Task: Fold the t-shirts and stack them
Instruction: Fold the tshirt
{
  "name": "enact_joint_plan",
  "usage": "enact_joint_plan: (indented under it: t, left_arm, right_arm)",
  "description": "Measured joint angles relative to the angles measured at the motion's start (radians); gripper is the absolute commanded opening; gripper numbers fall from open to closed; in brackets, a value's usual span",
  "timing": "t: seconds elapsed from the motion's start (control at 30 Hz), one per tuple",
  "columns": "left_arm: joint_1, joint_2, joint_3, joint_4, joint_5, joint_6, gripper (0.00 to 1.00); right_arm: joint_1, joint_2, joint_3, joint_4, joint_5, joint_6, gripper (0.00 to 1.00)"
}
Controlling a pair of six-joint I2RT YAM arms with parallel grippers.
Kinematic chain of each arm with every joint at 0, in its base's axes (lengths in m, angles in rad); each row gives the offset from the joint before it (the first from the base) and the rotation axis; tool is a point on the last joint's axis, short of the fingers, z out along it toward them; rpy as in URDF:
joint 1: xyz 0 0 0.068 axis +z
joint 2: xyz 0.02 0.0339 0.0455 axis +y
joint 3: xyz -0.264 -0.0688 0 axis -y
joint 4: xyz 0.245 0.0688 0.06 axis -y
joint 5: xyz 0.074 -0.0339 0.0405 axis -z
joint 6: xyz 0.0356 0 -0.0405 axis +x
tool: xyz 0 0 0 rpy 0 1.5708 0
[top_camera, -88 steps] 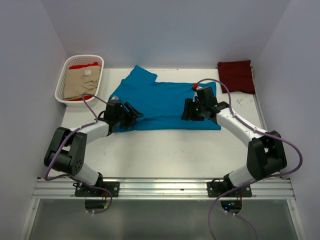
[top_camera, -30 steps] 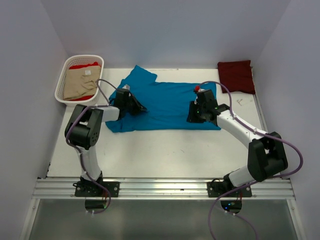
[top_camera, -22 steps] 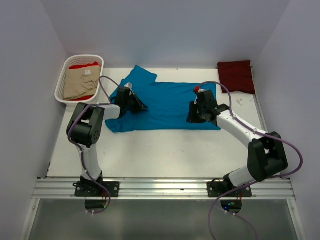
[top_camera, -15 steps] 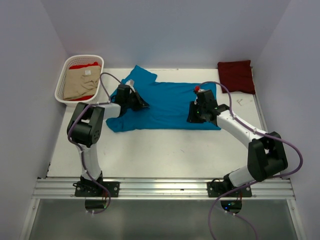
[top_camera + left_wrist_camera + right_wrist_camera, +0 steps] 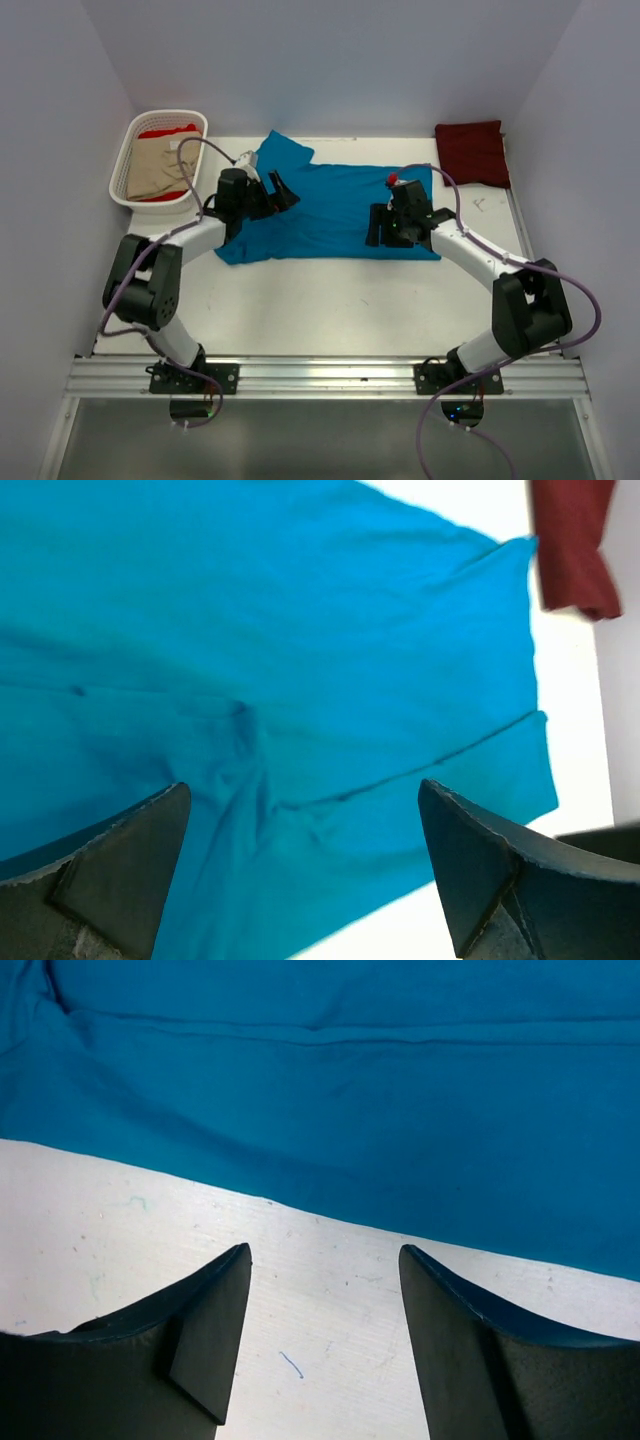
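where soft teal-blue t-shirt [image 5: 330, 212] lies creased, maroon t-shirt [image 5: 472, 152] folded rectangular

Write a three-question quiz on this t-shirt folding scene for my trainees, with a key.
1. True or false: the teal-blue t-shirt lies in the white basket.
2. Where is the maroon t-shirt? A) table's far right corner B) basket C) held in the air
3. Does the left end effector or right end effector grip cloth?
Key: 1 false: the teal-blue t-shirt lies on the table, the white basket holds a beige t-shirt; 2 A; 3 neither, both open.
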Motion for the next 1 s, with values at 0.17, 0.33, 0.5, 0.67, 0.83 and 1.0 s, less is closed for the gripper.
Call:
enact_joint_plan:
  t: [0.17, 0.33, 0.5, 0.67, 0.83, 1.0]
  left_arm:
    - [0.000, -0.284, -0.100, -0.050, -0.077, 0.027, 1.00]
    - [0.000, -0.419, -0.191, -0.127, -0.116, 0.037, 0.79]
    - [0.000, -0.452, -0.353, -0.166, -0.117, 0.052, 0.59]
    - [0.000, -0.454, -0.404, -0.194, -0.125, 0.058, 0.57]
    - [0.000, -0.480, -0.412, -0.216, -0.171, 0.061, 0.55]
    - [0.000, -0.507, -0.414, -0.264, -0.259, 0.061, 0.52]
  right_arm:
    - [0.000, 0.013, 0.000, 0.007, 0.000, 0.001, 0.61]
    - [-0.001, 0.044, 0.000, 0.021, 0.054, 0.018, 0.00]
    - [-0.009, 0.137, 0.017, 0.028, 0.116, 0.044, 0.00]
    - [-0.018, 0.248, 0.085, 0.035, 0.153, 0.065, 0.00]
    - [-0.020, 0.277, 0.095, 0.050, 0.167, 0.076, 0.00]
    - [-0.024, 0.283, 0.086, 0.076, 0.185, 0.080, 0.00]
